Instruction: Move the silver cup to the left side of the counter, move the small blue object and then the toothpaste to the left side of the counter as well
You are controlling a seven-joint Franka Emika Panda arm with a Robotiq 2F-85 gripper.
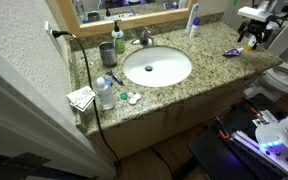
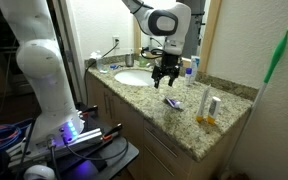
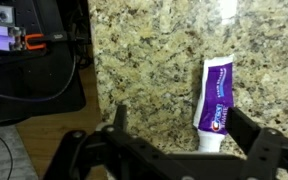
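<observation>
Wrist view — claw [image 3: 177,125] hangs over the speckled counter [image 3: 149,60], jaws wide apart, empty — toothpaste [image 3: 216,105] lies flat beneath, close to one finger.

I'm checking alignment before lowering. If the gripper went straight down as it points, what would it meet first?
Probably the toothpaste, lying flat on the counter below the open gripper, though off-centre toward one finger; depth is unclear.
</observation>
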